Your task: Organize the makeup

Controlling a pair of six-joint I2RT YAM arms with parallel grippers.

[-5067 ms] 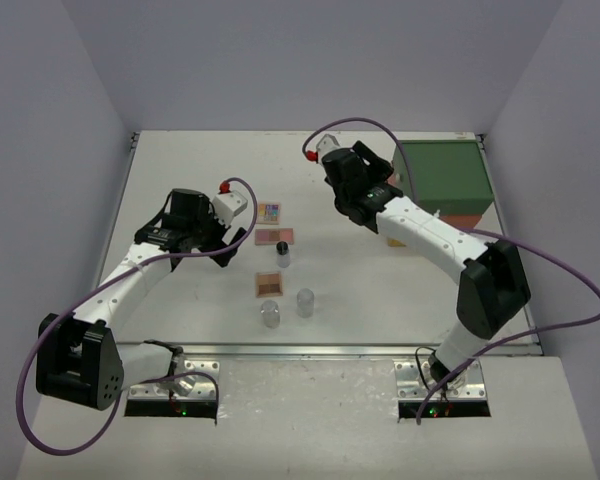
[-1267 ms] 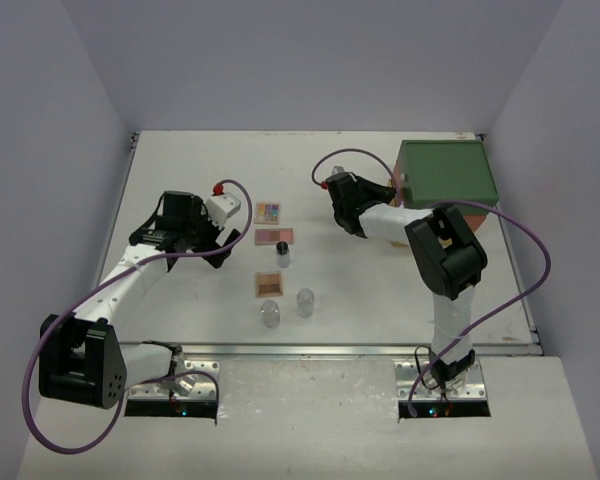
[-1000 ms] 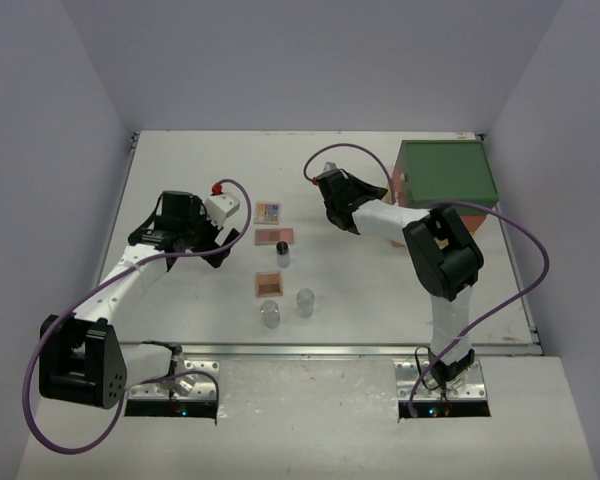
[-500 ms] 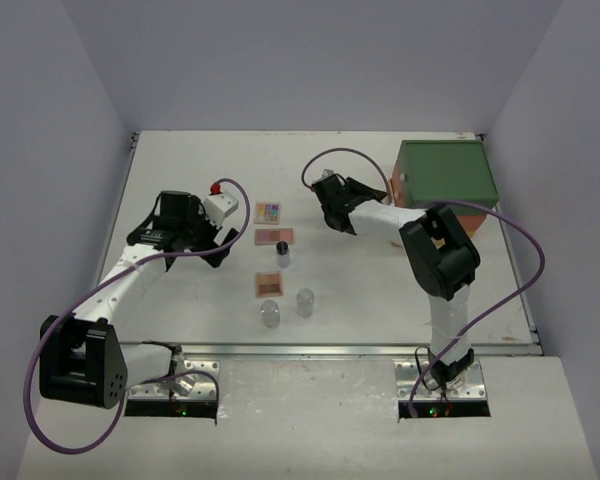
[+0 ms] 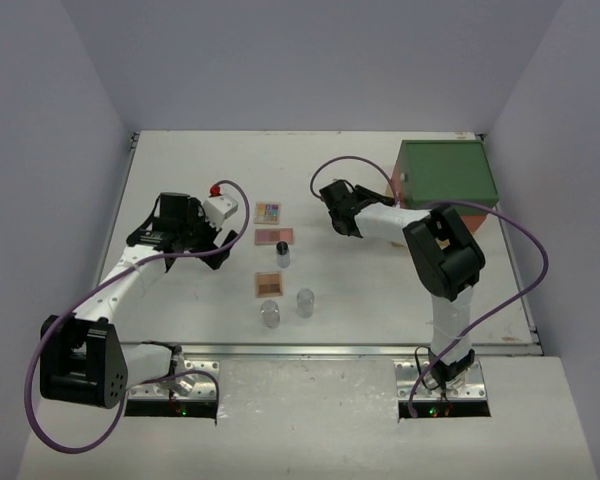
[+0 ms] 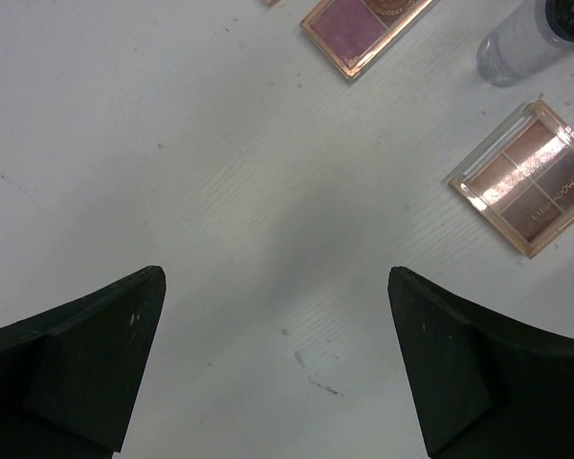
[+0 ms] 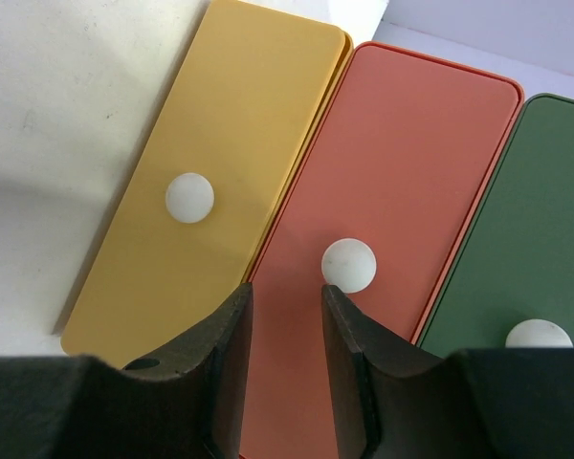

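Note:
The makeup lies mid-table: a multicoloured palette (image 5: pixel 268 211), a pink palette (image 5: pixel 274 236), a black-capped bottle (image 5: pixel 282 253), a brown palette (image 5: pixel 268 284) and two clear jars (image 5: pixel 270 314) (image 5: pixel 305 302). No brown bottles show. My left gripper (image 5: pixel 220 247) is wide open and empty over bare table left of them. Its wrist view (image 6: pixel 275 277) shows the pink palette (image 6: pixel 364 24), the bottle (image 6: pixel 531 43) and the brown palette (image 6: pixel 531 177). My right gripper (image 5: pixel 372 196) faces the box's drawers. Its jaws (image 7: pixel 285 292) stand a narrow gap apart, empty, just short of the orange drawer's white knob (image 7: pixel 348 264).
The green-topped box (image 5: pixel 445 172) stands at the back right, its drawer fronts facing left. The right wrist view shows the yellow drawer (image 7: pixel 220 143), orange drawer (image 7: pixel 411 163) and green drawer (image 7: pixel 526 220), all shut, each with a white knob. Walls close in the table.
Since five seconds ago my right arm has lowered toward the box and folded, its gripper now low in front of the drawers. In the last second it shifted slightly. The left arm barely moved.

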